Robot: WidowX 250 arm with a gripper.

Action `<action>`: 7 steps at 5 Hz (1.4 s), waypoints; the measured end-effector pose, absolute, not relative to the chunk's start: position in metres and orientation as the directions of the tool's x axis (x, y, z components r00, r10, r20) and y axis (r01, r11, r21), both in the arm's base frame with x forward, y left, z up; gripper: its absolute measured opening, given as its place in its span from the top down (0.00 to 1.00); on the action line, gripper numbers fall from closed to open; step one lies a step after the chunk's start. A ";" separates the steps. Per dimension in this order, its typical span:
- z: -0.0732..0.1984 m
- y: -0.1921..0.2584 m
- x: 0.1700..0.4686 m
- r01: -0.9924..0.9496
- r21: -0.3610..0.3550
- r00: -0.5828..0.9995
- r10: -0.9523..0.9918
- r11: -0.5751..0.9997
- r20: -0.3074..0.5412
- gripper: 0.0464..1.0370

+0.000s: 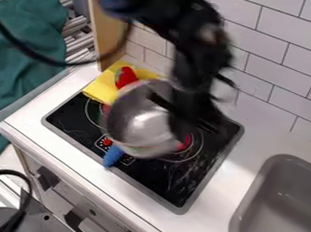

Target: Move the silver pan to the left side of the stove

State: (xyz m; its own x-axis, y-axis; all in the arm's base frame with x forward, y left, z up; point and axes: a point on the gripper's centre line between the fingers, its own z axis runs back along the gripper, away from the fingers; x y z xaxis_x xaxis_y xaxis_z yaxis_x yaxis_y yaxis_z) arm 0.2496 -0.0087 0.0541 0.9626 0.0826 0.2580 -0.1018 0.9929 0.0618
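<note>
Silver pan [134, 118] hangs over the stove [166, 178], pinched at its right side by the claw [179, 130], presumably to travel left without scraping.

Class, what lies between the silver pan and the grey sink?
Between the silver pan and the grey sink, the camera view shows part of the black stove top, then its grey rim, then a strip of white countertop.
</note>
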 end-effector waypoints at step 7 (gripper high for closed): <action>-0.009 0.109 0.228 -0.234 0.065 0.972 0.232 0.970 0.035 0.99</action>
State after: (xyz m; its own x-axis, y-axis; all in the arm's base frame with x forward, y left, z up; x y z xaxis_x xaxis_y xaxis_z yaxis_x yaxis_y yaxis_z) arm 0.2281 0.1086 -0.0091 0.9720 0.2323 0.0347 -0.2341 0.9700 0.0647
